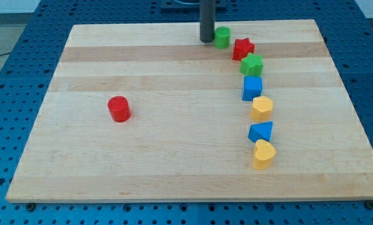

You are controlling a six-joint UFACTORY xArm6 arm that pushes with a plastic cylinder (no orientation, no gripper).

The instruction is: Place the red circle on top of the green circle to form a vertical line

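The red circle (119, 108) stands alone on the left half of the wooden board (174, 156). The green circle (222, 37) stands near the view's top, right of centre. My tip (207, 40) rests on the board just left of the green circle, touching or almost touching it. The red circle is far from my tip, down and to the view's left.
A curved row of blocks runs down from the green circle: a red star (243, 48), a green star (252, 64), a blue cube (252, 87), a yellow hexagon (261, 108), a blue triangle (261, 132), a yellow heart (263, 154).
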